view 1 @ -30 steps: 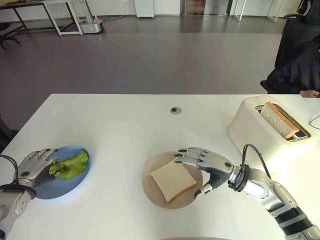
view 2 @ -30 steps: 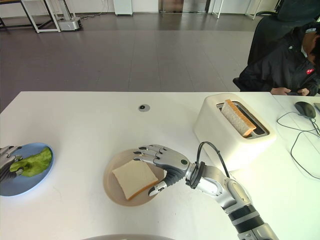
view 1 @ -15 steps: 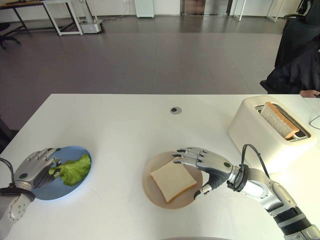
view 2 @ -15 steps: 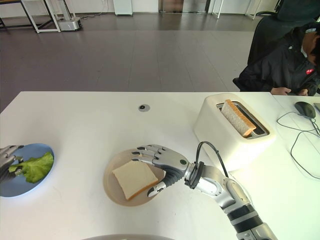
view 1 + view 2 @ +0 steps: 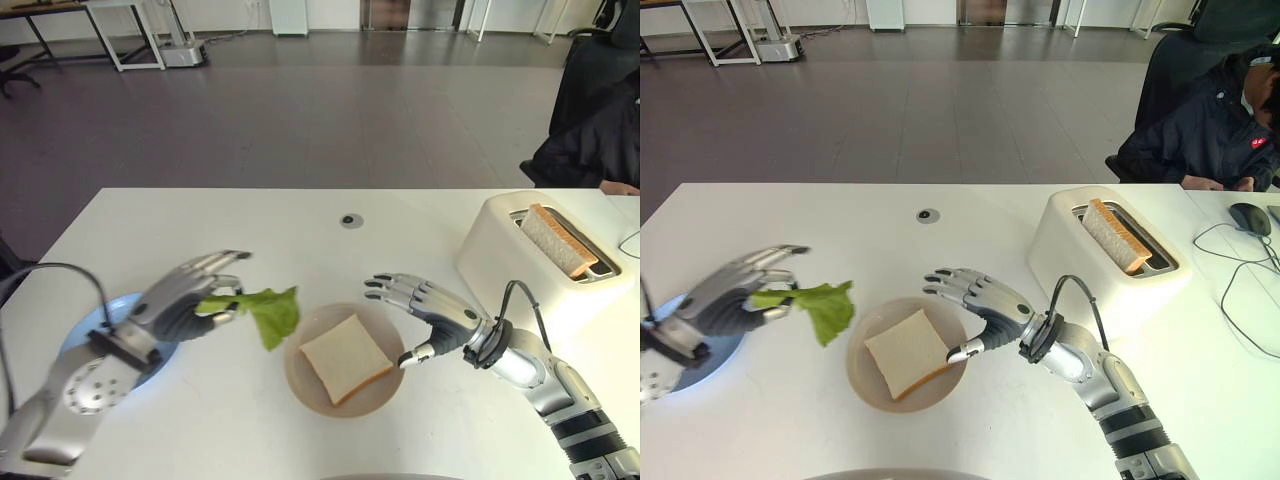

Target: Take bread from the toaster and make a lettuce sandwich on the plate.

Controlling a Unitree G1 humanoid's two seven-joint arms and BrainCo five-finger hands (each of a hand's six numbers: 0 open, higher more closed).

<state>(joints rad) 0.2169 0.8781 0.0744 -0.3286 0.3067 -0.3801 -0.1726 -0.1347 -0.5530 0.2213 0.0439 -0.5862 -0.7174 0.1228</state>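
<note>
On white table (image 5: 250,240) sits toaster (image 5: 505,265); grey floor (image 5: 300,110) behind.

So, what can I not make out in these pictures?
- Blue plate: mostly covered by the left hand holding the lettuce, and by its arm, in both views.
- Bread slice in the toaster: lower part hidden inside the slot.
- Small round thing on the table: too small to identify.

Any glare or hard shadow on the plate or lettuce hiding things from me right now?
Left eye view: soft, even light, no glare on the bread or plate. Right eye view: the lettuce in the left hand stands out plainly against the white table, no hard shadow across it.
</note>
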